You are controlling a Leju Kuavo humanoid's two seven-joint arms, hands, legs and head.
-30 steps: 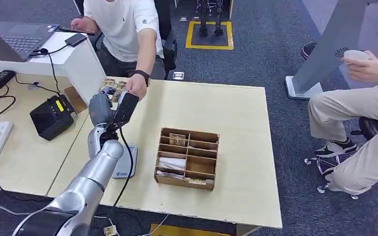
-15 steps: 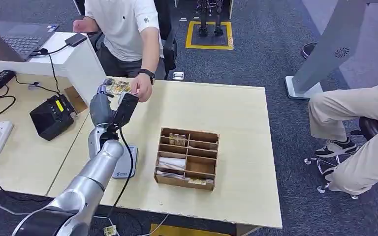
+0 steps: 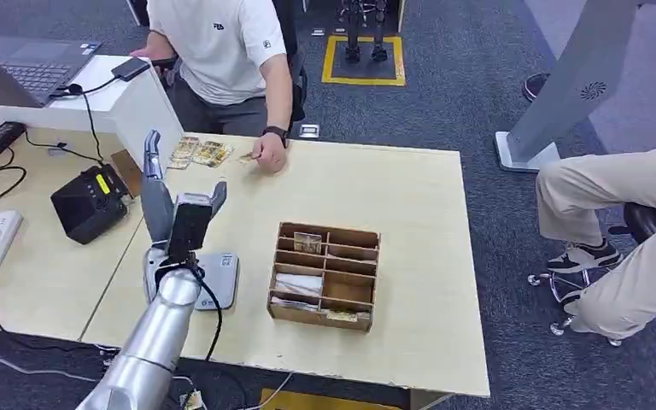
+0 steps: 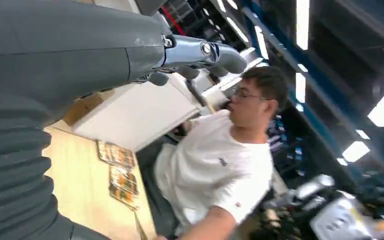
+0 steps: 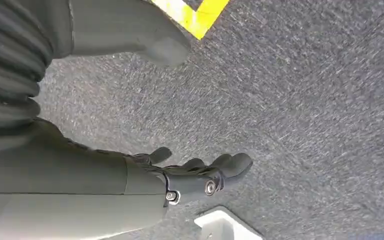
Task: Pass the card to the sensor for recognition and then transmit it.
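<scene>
At about nine o'clock on the pale wooden desk (image 3: 410,196), the left hand (image 3: 179,209) was seen raised upright above the surface, its fingers (image 3: 151,149) spread apart and nothing held in them. Just below it, toward seven o'clock, a flat grey sensor pad (image 3: 219,280) lay on the desk with a cable running off the near edge. The card (image 3: 247,157) was found at twelve o'clock near the far edge, under the fingertips of a person's hand (image 3: 270,156), well apart from the robot's hand. Beside it, toward eleven o'clock, a row of further cards (image 3: 196,152) was laid out flat. A wooden compartment box (image 3: 325,275) was placed near the centre of the desk, with papers in several of its sections. On the neighbouring desk at nine o'clock, a black device (image 3: 90,202) was set. The right hand (image 5: 200,175) was seen hanging over grey carpet (image 5: 305,100), its fingers loosely extended and nothing gripped.
</scene>
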